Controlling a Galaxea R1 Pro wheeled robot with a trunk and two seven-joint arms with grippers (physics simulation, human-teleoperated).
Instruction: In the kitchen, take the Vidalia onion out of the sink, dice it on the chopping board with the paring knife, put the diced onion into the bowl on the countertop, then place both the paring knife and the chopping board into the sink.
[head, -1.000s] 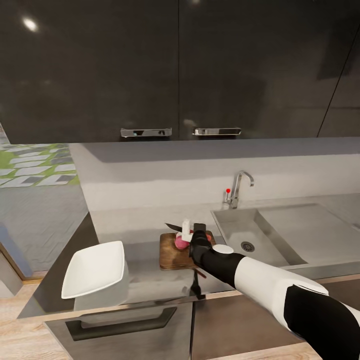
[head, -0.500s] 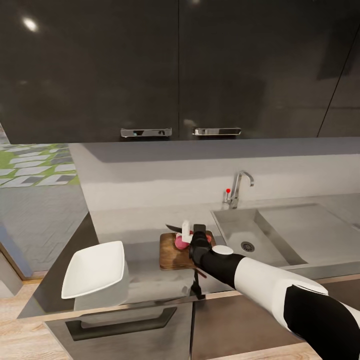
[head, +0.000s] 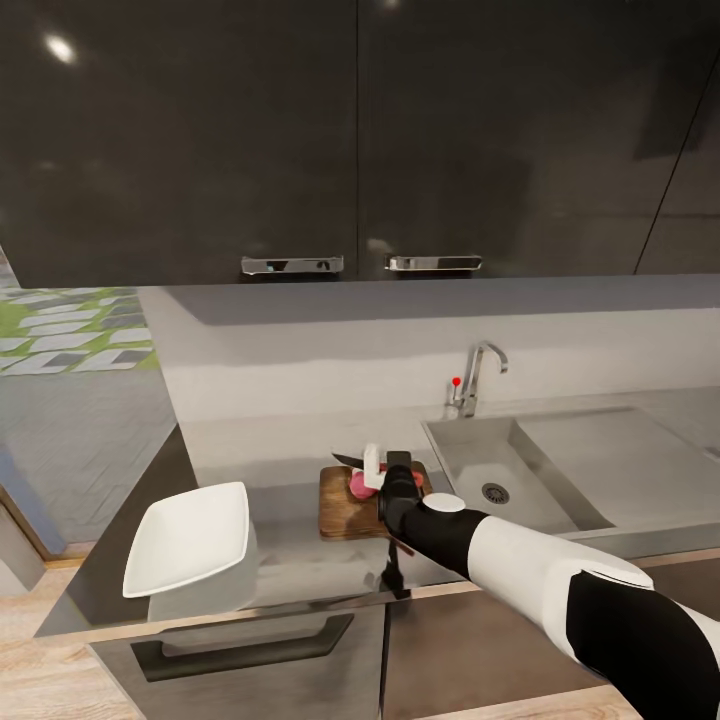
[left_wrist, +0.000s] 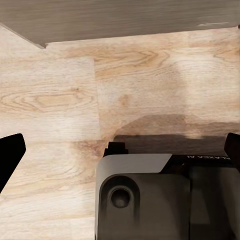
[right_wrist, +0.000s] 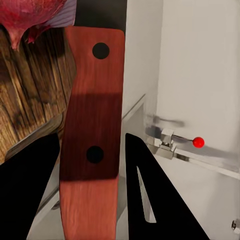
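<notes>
R gripper (right_wrist: 92, 200) pinched the paring knife (right_wrist: 92, 125) by its red handle, blade over the Vidalia onion (head: 360, 485). Onion sat on the chopping board (head: 340, 508), on countertop (head: 280, 450) just beside the sink (head: 480, 465). Bowl (head: 190, 535) near, at board's other side. L gripper (left_wrist: 120, 150) spread wide over wood floor (left_wrist: 65, 100).
</notes>
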